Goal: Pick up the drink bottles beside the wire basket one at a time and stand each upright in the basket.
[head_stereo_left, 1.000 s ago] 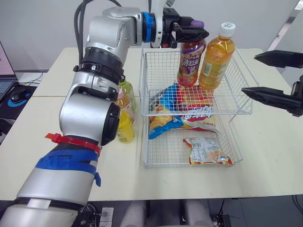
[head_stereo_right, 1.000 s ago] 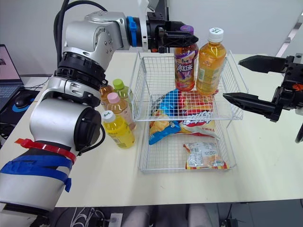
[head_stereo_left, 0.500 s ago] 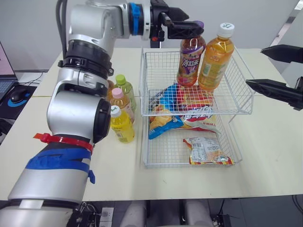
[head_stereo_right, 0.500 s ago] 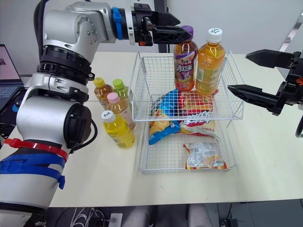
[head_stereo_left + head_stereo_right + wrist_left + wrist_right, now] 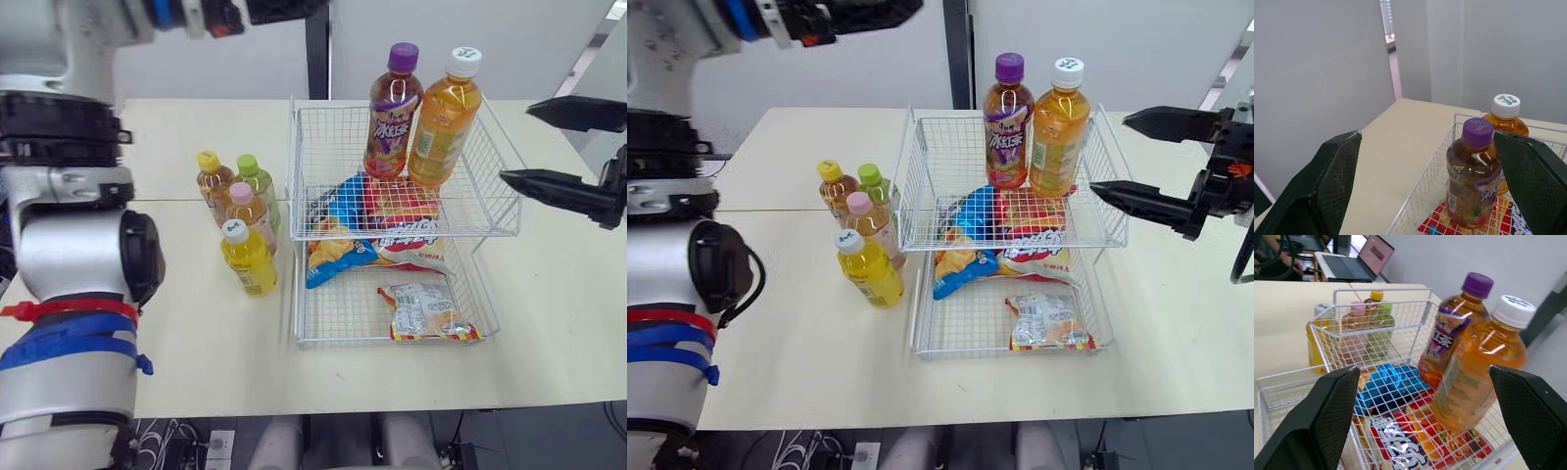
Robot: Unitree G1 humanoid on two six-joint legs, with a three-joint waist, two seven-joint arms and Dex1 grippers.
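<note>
**Wire basket** (image 5: pixel 905 186): white, two tiers, standing on the cream bench (image 5: pixel 803 362).

**In the basket, upper tier, far side**
- Purple-capped bottle (image 5: pixel 1007 122): upright, brown drink, purple-red label with large white Chinese characters that I cannot read with certainty.
- White-capped orange bottle (image 5: pixel 1060 132): upright, touching or just beside the purple-capped one. It has a yellow-green label, and the green print on the cap is too small to read.

**On the bench, just beside the basket's left wall**
All four stand upright in a tight cluster.
- Yellow-capped bottle (image 5: pixel 836 191): tea-coloured.
- Green-capped bottle (image 5: pixel 877 191): pale drink.
- Pink-capped bottle (image 5: pixel 867 223): label unreadable.
- White-capped yellow bottle (image 5: pixel 865 271): nearest the robot, with illegible print on the cap.

**Other contents**
- Blue snack bag (image 5: pixel 965 245) and red snack bag (image 5: pixel 1038 257), the latter with white Chinese lettering, both on the lower tier, beneath the upper tier.
- Small printed packet (image 5: pixel 1046 321) on the lower tier.

**Grippers**
- Left gripper (image 5: pixel 1426 137): raised high, up and to the left of the basket. Its jaws are spread wide and hold nothing.
- Right gripper (image 5: pixel 1109 155): level with the basket's right rim. Its jaws are parted and empty.

**Progress (judged)**
- Two of six bottles are placed.
- Four remain on the bench.
- Neither arm is carrying a bottle, so the next pick has not yet begun.
</note>
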